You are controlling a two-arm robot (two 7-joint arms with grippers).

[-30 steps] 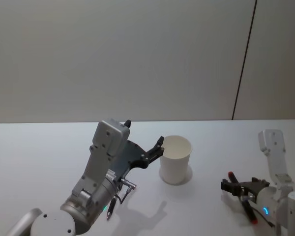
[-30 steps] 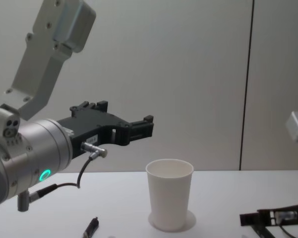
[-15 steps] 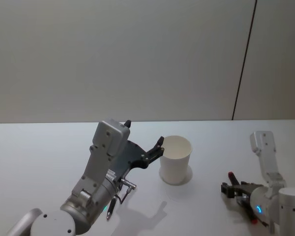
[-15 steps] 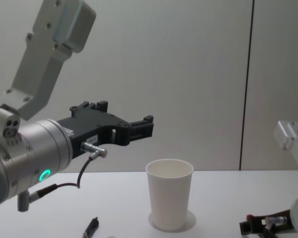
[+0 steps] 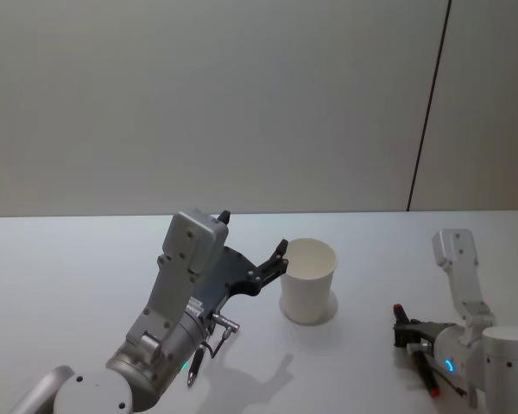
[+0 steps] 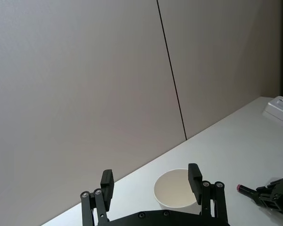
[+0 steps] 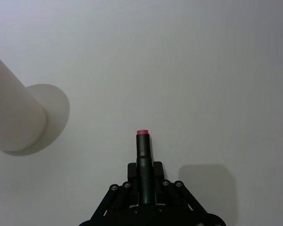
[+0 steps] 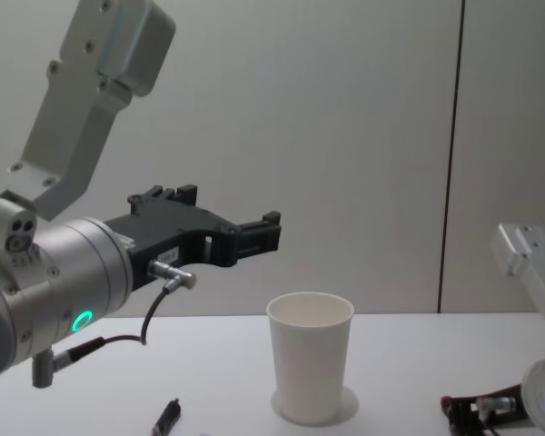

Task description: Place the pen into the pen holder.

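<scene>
The pen, dark with a pink-red end, is held in my right gripper, which is shut on its barrel low over the white table. In the head view that gripper is right of the pen holder, a plain white paper cup standing upright on the table. The pen's red end points toward the cup, with a clear gap between them. My left gripper hangs open in the air just left of the cup, holding nothing.
A second dark pen lies on the table under my left arm, left of the cup. The white table runs back to a pale wall. The pale block at the far right is part of my right arm.
My right arm has swung a little left toward the cup, carrying the pen with it. The left arm and the cup have not moved.
</scene>
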